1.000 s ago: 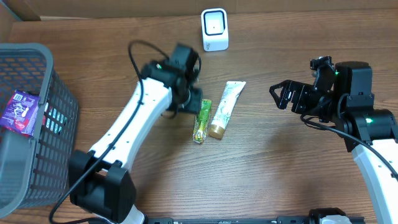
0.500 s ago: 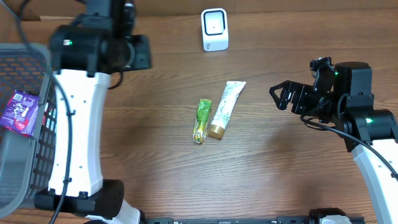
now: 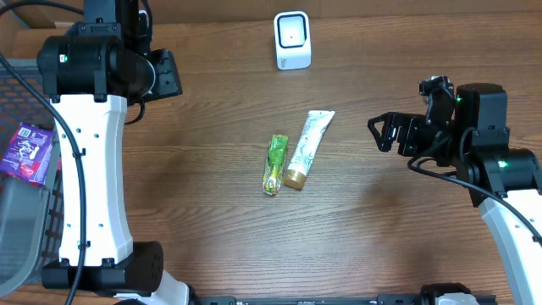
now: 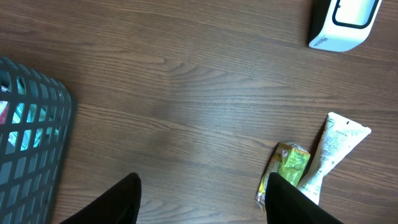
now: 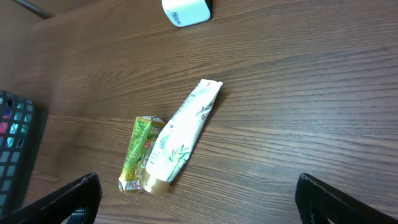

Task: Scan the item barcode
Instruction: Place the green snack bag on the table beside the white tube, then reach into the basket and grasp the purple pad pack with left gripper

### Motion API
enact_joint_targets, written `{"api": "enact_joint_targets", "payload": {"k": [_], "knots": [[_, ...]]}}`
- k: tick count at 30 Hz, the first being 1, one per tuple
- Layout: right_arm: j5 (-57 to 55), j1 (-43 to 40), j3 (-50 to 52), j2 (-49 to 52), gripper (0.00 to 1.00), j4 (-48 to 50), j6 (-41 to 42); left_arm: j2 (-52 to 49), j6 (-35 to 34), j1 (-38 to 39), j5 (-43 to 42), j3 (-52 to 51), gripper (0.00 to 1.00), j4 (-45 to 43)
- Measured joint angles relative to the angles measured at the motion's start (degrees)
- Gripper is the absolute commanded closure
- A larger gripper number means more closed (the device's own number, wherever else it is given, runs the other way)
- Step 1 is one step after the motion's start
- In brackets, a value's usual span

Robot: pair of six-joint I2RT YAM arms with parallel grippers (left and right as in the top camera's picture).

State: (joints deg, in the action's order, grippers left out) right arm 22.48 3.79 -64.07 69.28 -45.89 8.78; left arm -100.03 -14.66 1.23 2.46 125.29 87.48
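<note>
Basket (image 4: 43, 106) sits near-left on the counter (image 3: 212, 212), with a purple packet (image 3: 25, 152) inside. Right gripper (image 3: 378, 133) hovers over the right side, jaws spread wide, nothing between them, pointing toward the items. Mid-counter: green packet (image 3: 273, 164) and white tube (image 3: 305, 149) lie flat side by side, touching near the tube's cap end; the tube's crimped end points toward the far edge. Neither item is held. Left gripper (image 4: 204, 180) is raised over far-left, jaws apart and empty. Scanner (image 3: 292, 39) stands at the far edge, well apart from both items.
</note>
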Motion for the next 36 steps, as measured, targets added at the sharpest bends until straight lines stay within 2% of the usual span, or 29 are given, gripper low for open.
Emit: {"api": "enact_joint_targets", "payload": {"k": [16, 24, 29, 36], "knots": [[1.3, 0.1, 0.0, 0.3, 0.00, -1.2, -0.5, 0.0, 0.0, 0.0, 0.0, 0.0, 0.43, 1.2], [1.7, 0.1, 0.0, 0.5, 0.00, 0.8, -0.5, 0.0, -0.1, -0.8, 0.0, 0.0, 0.40, -1.8], [2.9, 0.1, 0.0, 0.5, 0.00, 0.9, -0.5, 0.0, -0.9, -5.7, 0.0, 0.0, 0.39, -3.0], [3.7, 0.1, 0.0, 0.5, 0.00, 0.8, -0.5, -0.3, -3.8, -15.8, 0.0, 7.1, 0.23, 0.9]]}}
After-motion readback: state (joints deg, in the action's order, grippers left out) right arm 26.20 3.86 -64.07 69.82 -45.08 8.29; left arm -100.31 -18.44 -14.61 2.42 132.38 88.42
